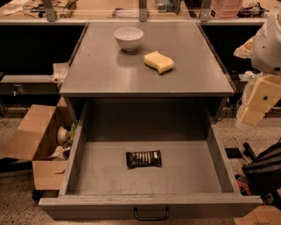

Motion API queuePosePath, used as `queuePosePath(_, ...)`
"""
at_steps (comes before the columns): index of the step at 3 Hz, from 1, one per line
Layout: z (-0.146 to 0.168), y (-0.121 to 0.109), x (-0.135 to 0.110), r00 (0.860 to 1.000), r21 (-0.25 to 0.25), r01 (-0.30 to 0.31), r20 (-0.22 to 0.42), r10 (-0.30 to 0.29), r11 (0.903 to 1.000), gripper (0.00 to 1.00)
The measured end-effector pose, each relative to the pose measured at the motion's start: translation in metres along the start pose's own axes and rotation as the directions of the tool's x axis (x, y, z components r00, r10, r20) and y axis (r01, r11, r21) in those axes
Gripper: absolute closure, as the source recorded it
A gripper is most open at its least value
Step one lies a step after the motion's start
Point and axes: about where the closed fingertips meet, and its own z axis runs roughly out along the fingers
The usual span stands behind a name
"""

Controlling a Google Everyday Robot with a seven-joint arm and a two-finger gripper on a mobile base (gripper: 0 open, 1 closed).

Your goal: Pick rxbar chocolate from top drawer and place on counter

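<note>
The rxbar chocolate (143,158), a flat dark bar with pale lettering, lies on the floor of the open top drawer (79,149), a little left of its middle. The drawer is pulled fully out, and its front panel with a black handle (151,214) is nearest to me. The grey metal counter (101,70) is above and behind it. My arm comes in at the right edge, and its gripper (251,112) hangs outside the drawer's right wall, at about the height of the counter's front edge and well away from the bar.
A white bowl (128,38) sits near the middle of the counter, and a yellow wavy sponge (159,62) on its near half. An open cardboard box (39,140) with clutter stands on the floor to the left. Dark gear (263,173) lies on the floor to the right. A cluttered workbench (109,9) runs behind.
</note>
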Motion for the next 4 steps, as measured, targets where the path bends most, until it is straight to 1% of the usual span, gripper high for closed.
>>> queuePosePath(1,0.0,0.0,0.0,1.0,0.0,0.0,0.0,0.0,1.0,0.0)
queuePosePath(2,0.022,0.006,-0.013,0.997,-0.036,0.012,0.074,-0.009,0.9993,0.0)
queuePosePath(3,0.057,0.018,-0.043,0.983,-0.1,0.039,0.185,-0.019,0.9942,0.0)
queuePosePath(4,0.096,0.032,-0.075,0.957,-0.167,0.065,0.291,-0.013,0.9838,0.0)
